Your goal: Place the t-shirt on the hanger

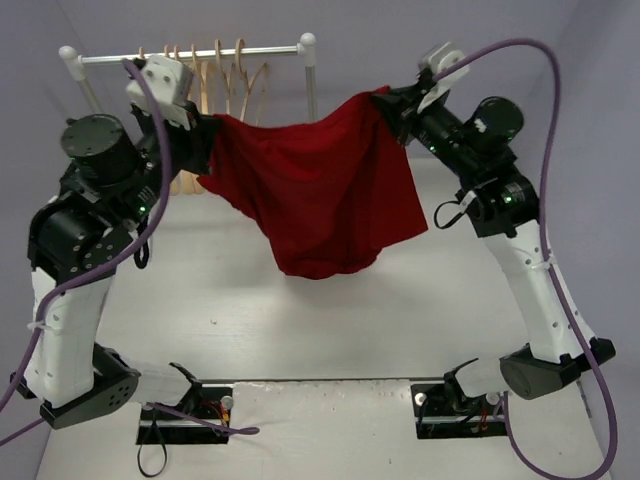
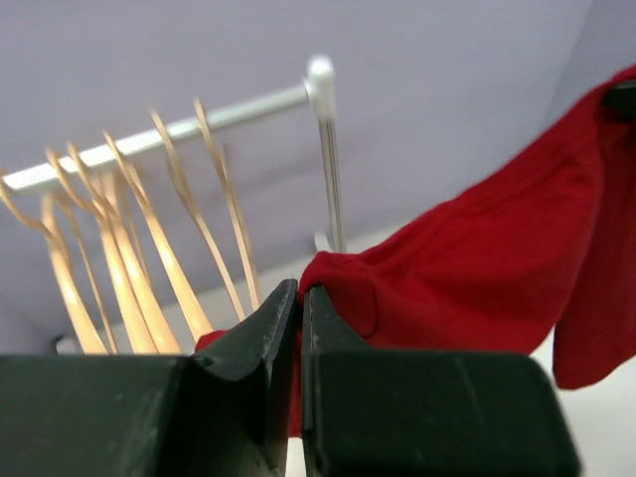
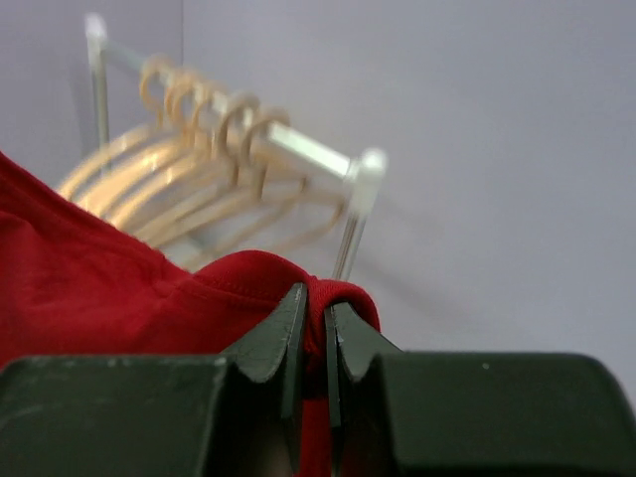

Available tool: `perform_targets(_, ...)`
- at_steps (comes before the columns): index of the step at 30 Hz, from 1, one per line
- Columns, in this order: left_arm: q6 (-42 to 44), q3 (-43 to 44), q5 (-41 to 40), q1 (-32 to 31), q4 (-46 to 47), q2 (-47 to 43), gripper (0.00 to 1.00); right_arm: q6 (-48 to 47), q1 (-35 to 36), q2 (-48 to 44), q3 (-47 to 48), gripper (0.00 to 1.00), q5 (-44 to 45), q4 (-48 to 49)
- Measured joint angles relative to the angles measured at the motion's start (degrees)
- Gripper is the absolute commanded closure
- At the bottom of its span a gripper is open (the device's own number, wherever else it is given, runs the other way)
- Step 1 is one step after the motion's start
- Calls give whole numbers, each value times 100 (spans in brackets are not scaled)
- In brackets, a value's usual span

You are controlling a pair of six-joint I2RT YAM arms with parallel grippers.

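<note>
The t-shirt hangs above the bench, stretched between the two arms and sagging in a deep curve at its middle. The left end effector is closed to a thin slit on one bunched edge of the cloth. The right end effector is closed likewise on a folded, stitched hem at the opposite edge. Judged from the drape, the garment is light, soft and limp, so it needs support at two spread points. A pinch on a doubled seam should slip less than one on single cloth. The fabric is a matte dark-red knit. The hangers — thin, pale, curved wood, rigid and smooth — hang in a row on a white-and-metal rail behind the shirt's left corner; whether they touch it cannot be told.
</note>
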Motion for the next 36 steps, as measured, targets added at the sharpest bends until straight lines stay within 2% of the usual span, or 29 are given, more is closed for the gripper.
perform_targets(3,13,-1489,59,0,371,-511,100,-82,36,-261,-1170,100,42,33)
perform_targets(6,-53,-3378,32,0,741,-1073,100,-105,64,-436,-2405,100,125,-113)
perform_targets(11,-334,-5223,-24,48,1021,-1201,100,-64,70,-377,-4050,100,427,-64)
perform_targets(14,-463,-5381,-18,155,1002,-873,100,-70,70,-187,-4223,100,665,-45)
perform_targets(19,-643,-4582,17,620,1090,-154,100,-131,72,158,-3663,100,1201,115)
perform_targets(22,-770,-4498,21,777,1365,-185,100,-118,80,138,-3523,99,1296,358)
perform_targets(24,-900,-4929,58,785,1685,-524,100,-89,112,-45,-3731,97,1309,551)
perform_targets(26,-1101,-5711,108,773,1929,-1109,100,1,186,-373,-4218,94,1295,688)
perform_targets(29,-1600,-7070,205,730,2104,-2136,100,289,424,-962,-5319,82,1215,800)
perform_targets(31,-1954,-7928,272,714,2148,-2640,100,548,659,-1163,-5960,67,1177,754)
perform_targets(33,-2279,-8666,384,703,2151,-3109,75,783,948,-1222,-6415,50,1142,701)
perform_targets(34,-2452,-8973,456,701,2135,-3292,62,962,1118,-1246,-6603,45,1147,704)
perform_targets(36,-2782,-9478,614,694,1942,-3600,46,1320,1465,-1358,-6940,41,1155,677)
